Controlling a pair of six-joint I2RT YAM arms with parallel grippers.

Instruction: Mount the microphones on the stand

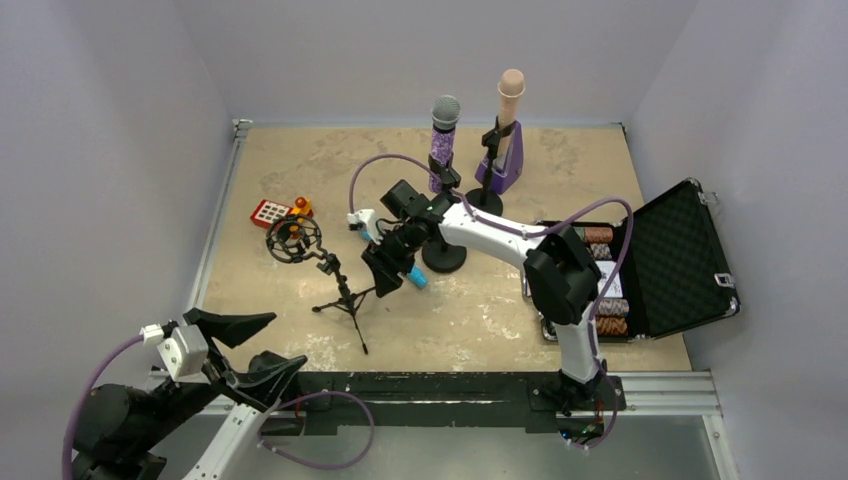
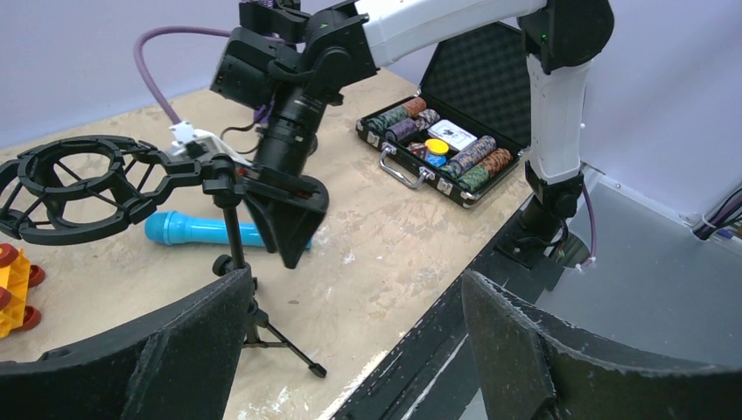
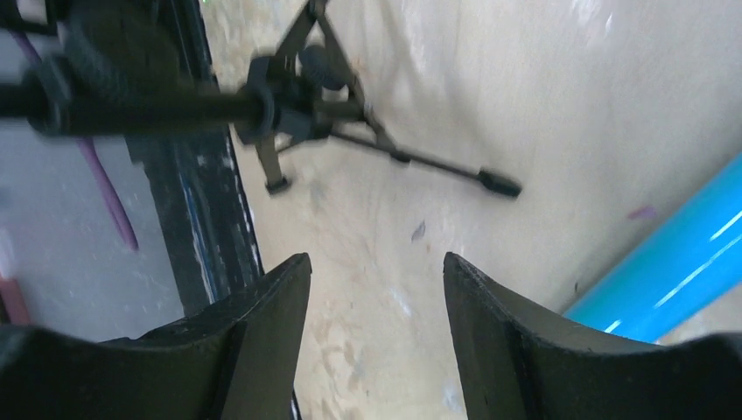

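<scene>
Right gripper [image 3: 376, 262] agape, empty — sky-blue microphone [image 3: 682, 262] beside.

sky-blue microphone [image 3: 675, 262] runs off the right wrist view (head unseen); tripod stand [image 3: 302, 105] there is blurred

The right arm [image 1: 482, 229] rose from its base at the lower right of the top view, bent at the elbow and stretched its white forearm toward the centre. Its wrist tipped downward, and the right gripper [image 1: 388, 272] hung with fingers spread, nothing between them. The left arm [image 1: 110, 418] sat folded in the lower left corner, the left gripper [image 1: 288, 338] gaping wide and pointing rightward.
</scene>
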